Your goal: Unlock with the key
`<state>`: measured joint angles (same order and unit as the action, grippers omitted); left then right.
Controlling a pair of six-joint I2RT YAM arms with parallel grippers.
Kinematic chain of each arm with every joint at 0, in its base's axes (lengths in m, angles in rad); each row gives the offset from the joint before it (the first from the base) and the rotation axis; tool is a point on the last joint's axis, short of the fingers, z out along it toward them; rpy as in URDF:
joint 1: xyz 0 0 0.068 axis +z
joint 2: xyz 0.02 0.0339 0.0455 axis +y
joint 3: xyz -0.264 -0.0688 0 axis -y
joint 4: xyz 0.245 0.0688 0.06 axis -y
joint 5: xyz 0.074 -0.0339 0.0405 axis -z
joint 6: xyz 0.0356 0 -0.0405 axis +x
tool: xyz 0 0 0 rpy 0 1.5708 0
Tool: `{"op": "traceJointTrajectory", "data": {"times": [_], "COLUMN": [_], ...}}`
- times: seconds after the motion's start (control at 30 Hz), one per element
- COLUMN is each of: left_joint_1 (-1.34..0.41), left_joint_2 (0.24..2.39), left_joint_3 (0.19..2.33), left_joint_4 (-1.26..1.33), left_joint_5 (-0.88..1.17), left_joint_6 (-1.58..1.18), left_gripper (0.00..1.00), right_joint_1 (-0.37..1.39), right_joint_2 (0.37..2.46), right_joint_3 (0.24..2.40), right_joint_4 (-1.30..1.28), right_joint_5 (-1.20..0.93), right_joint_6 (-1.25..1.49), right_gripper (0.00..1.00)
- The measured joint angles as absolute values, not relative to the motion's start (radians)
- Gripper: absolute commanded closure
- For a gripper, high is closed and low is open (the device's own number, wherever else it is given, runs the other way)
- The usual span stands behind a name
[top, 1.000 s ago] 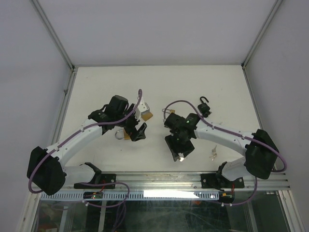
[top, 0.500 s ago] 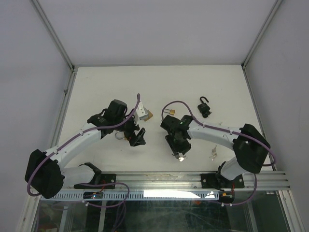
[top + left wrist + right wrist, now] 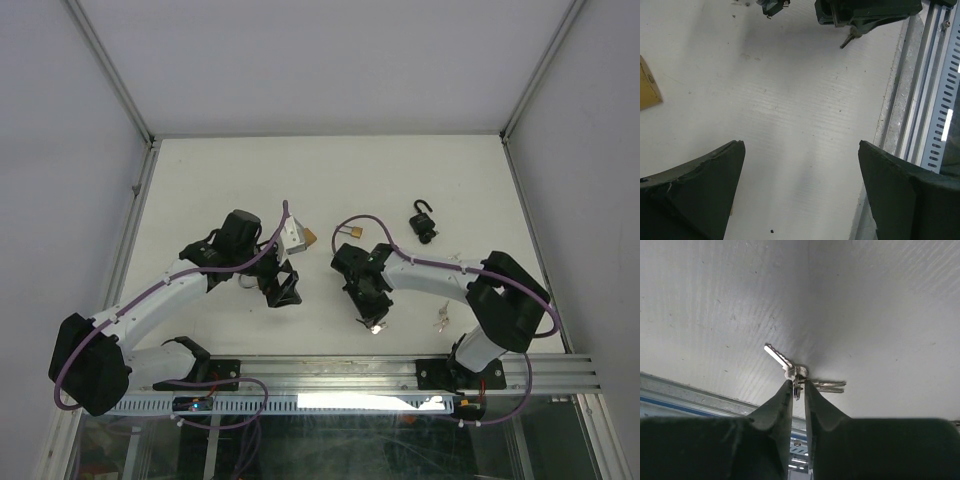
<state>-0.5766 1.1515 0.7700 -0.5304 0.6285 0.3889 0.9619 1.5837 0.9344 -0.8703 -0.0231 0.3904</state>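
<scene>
Diffuse overhead light falls evenly on the table [image 3: 200, 180]; shadows are soft. Wrist views: fingers [image 3: 700, 200] dark and blurred, keys [image 3: 790, 369] sharp in shade.

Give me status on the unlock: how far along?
Early. Done: nothing unlocked that I can confirm. In hand: right gripper pinched on the key bunch, which lies on the table; left gripper open, empty. Left: lift the key, insert it, probably into the brass padlock, and turn.
</scene>
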Motion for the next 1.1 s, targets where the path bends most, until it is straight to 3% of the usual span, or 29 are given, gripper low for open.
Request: {"op": "traceJointTrajectory", "data": {"times": [0.07, 0.1, 0.37, 0.63, 0.7, 0.8, 1.1], "left_joint_1": [-0.577, -0.577, -0.591, -0.741, -0.764, -0.781, -0.82], "left_joint_2": [1.151, 1.151, 1.158, 1.16, 1.16, 1.16, 1.081], "left_joint_3": [0.77, 0.77, 0.77, 0.77, 0.77, 0.77, 0.694], "left_joint_4": [-0.53, -0.53, -0.53, -0.505, -0.479, -0.419, -0.117], "left_joint_5": [0.631, 0.631, 0.669, 0.736, 0.756, 0.785, 0.779], "left_joint_6": [0.395, 0.398, 0.421, 0.464, 0.459, 0.43, 0.237], "left_gripper": [0.04, 0.07, 0.28, 0.41, 0.5, 0.6, 0.72], "right_joint_1": [0.962, 0.962, 0.962, 0.959, 0.959, 0.953, 0.857], "right_joint_2": [1.588, 1.591, 1.577, 1.401, 1.37, 1.336, 1.246], "right_joint_3": [0.933, 0.93, 0.929, 1.023, 1.06, 1.106, 1.217], "right_joint_4": [-0.859, -0.854, -0.865, -0.953, -0.976, -1.0, -0.975], "right_joint_5": [-0.024, -0.025, -0.046, -0.12, -0.144, -0.181, -0.313], "right_joint_6": [0.386, 0.383, 0.346, 0.263, 0.236, 0.204, 0.212], "right_gripper": [0.99, 1.0, 1.0, 1.0, 1.0, 1.0, 1.0]}}
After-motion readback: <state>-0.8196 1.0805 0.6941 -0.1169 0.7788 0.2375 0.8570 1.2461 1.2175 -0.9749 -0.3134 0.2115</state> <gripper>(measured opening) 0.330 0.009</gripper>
